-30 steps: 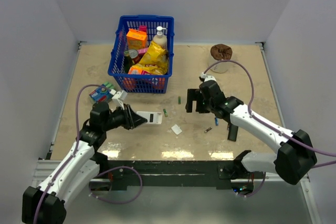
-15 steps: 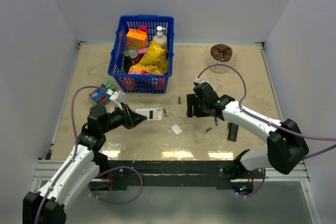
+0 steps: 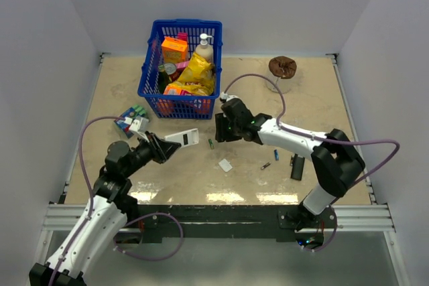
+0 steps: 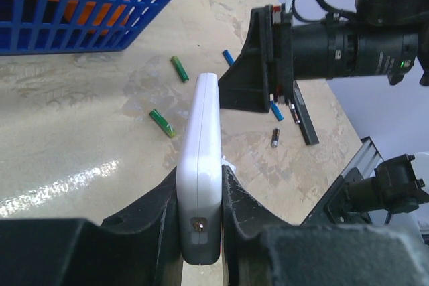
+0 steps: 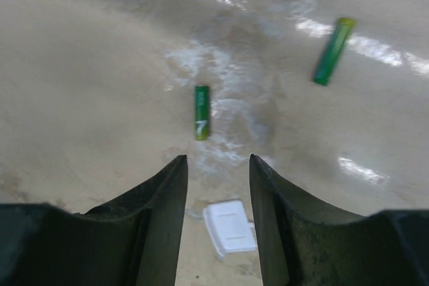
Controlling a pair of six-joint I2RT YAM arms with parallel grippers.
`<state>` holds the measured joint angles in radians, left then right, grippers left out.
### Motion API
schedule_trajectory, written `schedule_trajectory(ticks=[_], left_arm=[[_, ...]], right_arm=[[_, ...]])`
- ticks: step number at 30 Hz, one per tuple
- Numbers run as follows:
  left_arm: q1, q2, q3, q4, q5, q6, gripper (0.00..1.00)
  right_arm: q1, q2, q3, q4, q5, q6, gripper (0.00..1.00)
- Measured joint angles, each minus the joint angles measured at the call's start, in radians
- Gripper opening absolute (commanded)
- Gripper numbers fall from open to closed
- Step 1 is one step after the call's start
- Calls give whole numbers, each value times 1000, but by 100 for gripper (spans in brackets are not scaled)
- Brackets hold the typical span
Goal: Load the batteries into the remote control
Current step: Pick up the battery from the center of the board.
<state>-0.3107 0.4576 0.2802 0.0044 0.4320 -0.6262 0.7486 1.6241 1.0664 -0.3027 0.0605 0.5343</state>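
Fingers (image 4: pixel 155 213) of our left gripper (image 4: pixel 200 180) clamped on the white remote control (image 4: pixel 201 125), held on edge above the table (image 4: pixel 67 138), two green batteries (image 5: pixel 202 112) loose ahead of our right gripper (image 5: pixel 218 172), jaws half apart around nothing, white cover piece (image 5: pixel 230 227) near its tips

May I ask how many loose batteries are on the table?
6: two green near the white remote, one blue by the right arm, one blue, two dark beside the black remote; others possibly hidden.

Pale grey-white walls (image 3: pixel 268 5) on three sides. Beige marbled tabletop (image 3: pixel 322 98), glossy, worn whitish patches. Bright light glare (image 3: pixel 221 197) near front edge. Silver metal rail (image 3: pixel 67 218) along near side.
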Motion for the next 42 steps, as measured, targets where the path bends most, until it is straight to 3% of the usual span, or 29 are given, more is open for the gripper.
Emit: schedule_trajectory(ticks=[3,9,20,42], left_arm=[[0,-33,0,-21,-22,1,0],[0,-111,0,-70,-47,10,0],[0,-130,0,-104,-56,11,0],[0,-137,0,-114,-63,11,0]], right_arm=[[69,33,5,43,14,10,35],[164,44,-34,145,99,43,35],[183,103,-79,224,223,51,34],[241,265,26,228,402,-3,32]])
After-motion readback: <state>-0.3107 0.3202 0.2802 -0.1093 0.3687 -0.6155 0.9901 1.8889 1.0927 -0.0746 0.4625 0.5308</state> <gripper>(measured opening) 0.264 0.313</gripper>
